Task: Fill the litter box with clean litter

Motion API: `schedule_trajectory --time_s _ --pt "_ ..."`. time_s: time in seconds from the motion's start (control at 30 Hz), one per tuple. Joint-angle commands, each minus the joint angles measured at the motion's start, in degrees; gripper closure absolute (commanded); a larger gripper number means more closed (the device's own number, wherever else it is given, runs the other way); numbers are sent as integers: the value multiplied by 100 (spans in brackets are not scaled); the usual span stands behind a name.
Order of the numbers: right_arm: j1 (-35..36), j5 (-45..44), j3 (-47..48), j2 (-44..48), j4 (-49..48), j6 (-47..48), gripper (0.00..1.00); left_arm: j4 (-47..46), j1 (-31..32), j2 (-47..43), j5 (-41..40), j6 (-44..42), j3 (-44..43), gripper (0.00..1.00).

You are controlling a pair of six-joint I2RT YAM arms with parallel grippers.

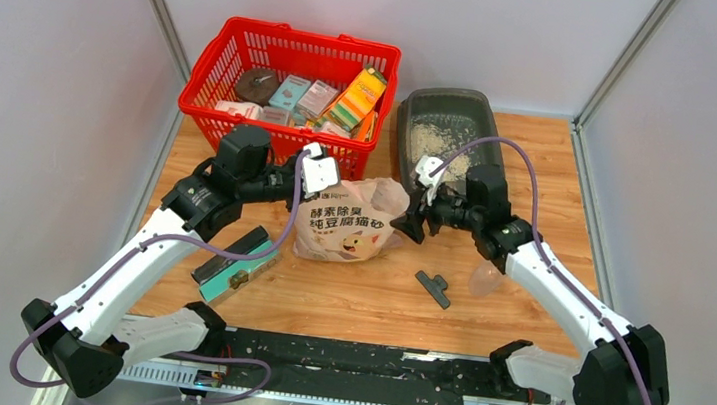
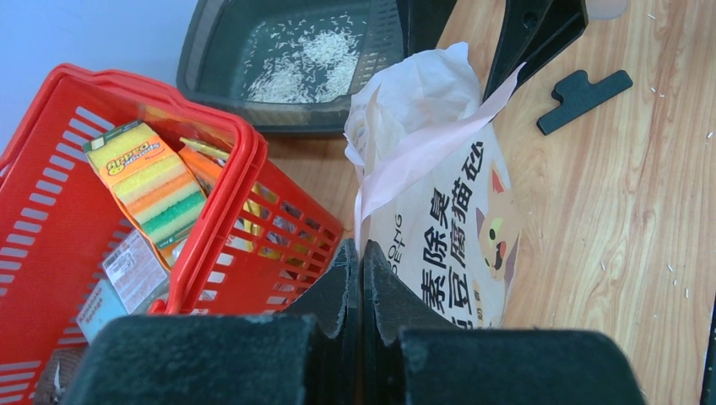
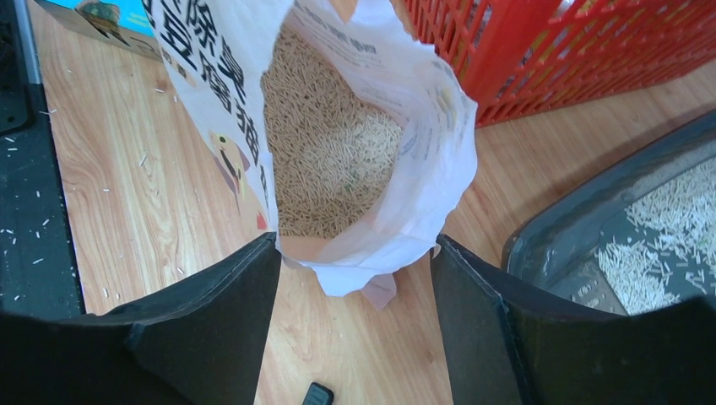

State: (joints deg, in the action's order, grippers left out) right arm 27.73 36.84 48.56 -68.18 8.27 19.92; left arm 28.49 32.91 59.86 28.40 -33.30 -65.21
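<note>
The dark grey litter box stands at the back right with a thin patch of pale litter in it; it also shows in the left wrist view and the right wrist view. The pinkish-beige litter bag stands in the middle of the table, its mouth open toward the box. In the right wrist view the bag holds beige granules. My left gripper is shut on the bag's pink top edge, beside the basket. My right gripper is open, with its fingers on either side of the bag's mouth.
A red mesh basket of packets stands at the back left, close to the bag. A teal-and-black box lies left of the bag. A black clip and a pale translucent object lie on the wood to the right.
</note>
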Motion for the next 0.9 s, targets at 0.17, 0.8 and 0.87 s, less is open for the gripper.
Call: schedule_trajectory --time_s 0.17,0.8,0.87 --pt "40 -143 154 367 675 328 30 -133 -12 -70 130 113 -203 100" --pt "189 306 321 -274 -352 -568 34 -116 -3 -132 157 218 -115 100" --pt "233 324 339 -248 -431 -691 35 -116 -4 -141 157 227 -106 100"
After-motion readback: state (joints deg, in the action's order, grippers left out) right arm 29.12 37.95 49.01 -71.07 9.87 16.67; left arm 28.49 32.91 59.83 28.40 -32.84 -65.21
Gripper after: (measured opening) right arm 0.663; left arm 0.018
